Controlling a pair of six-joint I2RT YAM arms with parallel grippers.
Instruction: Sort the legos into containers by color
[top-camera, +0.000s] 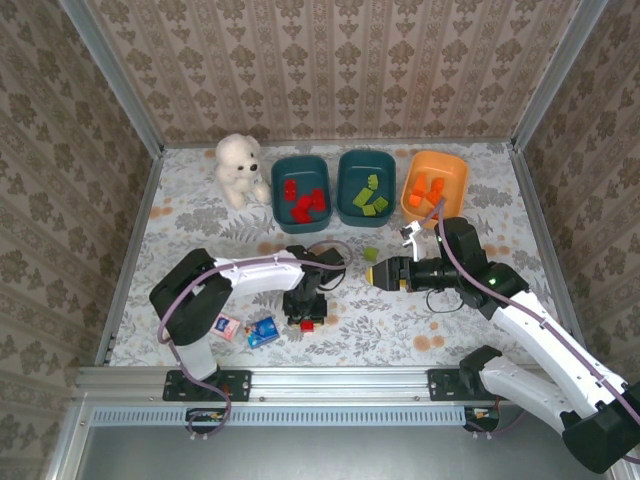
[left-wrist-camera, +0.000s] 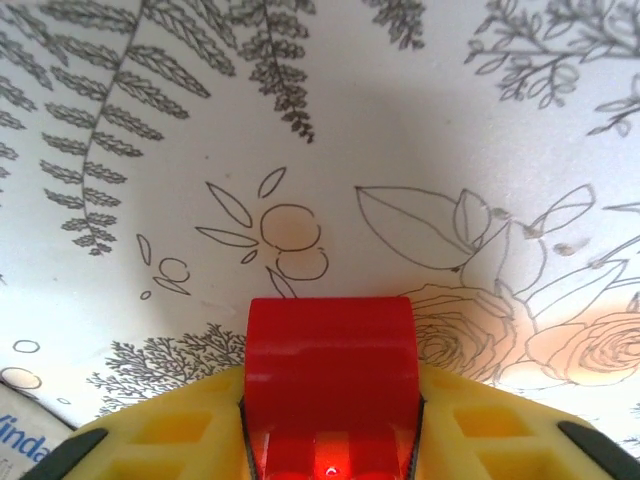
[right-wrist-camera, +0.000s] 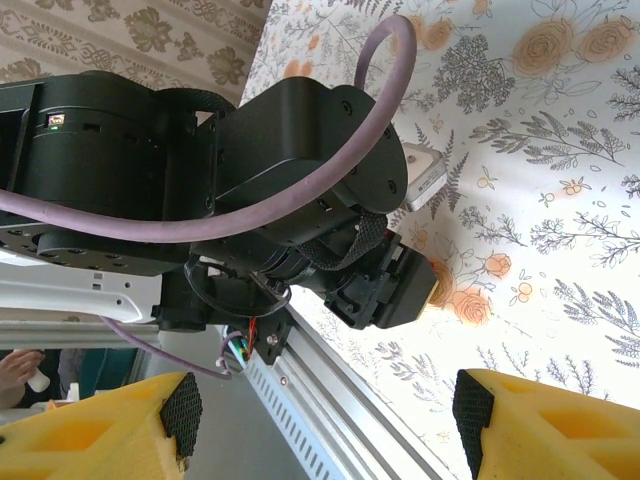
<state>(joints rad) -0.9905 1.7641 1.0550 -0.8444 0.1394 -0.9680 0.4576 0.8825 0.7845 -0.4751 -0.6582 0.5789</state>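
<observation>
A red lego (left-wrist-camera: 330, 370) sits between the yellow fingers of my left gripper (left-wrist-camera: 330, 405), which is shut on it just above the floral tablecloth. From above, that gripper (top-camera: 305, 312) and its red lego (top-camera: 308, 324) are near the front middle of the table. My right gripper (top-camera: 372, 272) hovers open to the right of it, its black pads (right-wrist-camera: 182, 412) wide apart with nothing between them. One light green lego (top-camera: 371, 254) lies loose. At the back, one teal tub (top-camera: 277, 190) holds red legos, another teal tub (top-camera: 342, 185) green ones, and the orange tub (top-camera: 460, 175) orange ones.
A white teddy bear (top-camera: 240, 168) sits left of the tubs. A blue packet and a pink-and-white tissue packet lie left of my left gripper. An aluminium rail (top-camera: 330, 380) runs along the near edge; patterned walls enclose the other sides.
</observation>
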